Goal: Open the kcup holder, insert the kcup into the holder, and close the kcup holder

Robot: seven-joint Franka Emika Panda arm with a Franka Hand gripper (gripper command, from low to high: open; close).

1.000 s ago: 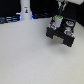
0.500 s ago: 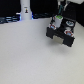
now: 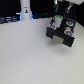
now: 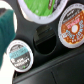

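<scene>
Inserting: the step in hand looks like putting the kcup (image 4: 41, 6) into the holder (image 3: 62, 31), whose drawer already stands open under the arm.
Gripper: the gripper (image 3: 59, 15) hangs right above the open drawer at the exterior view's right; whether its jaws clasp the pod or stand apart, I cannot tell.
Kcup: green-topped, close to the wrist camera, above the drawer and not yet seated.
Empty slot: a dark round slot (image 4: 46, 40) lies free between two filled ones.
Filled slots: a white-lidded pod (image 4: 20, 53) and an orange-ringed pod (image 4: 71, 27) sit in theirs.
Next move: likely lower the kcup straight over the free slot, let go, then push the drawer shut.
Arm base: a white robot arm base stands well apart.
</scene>
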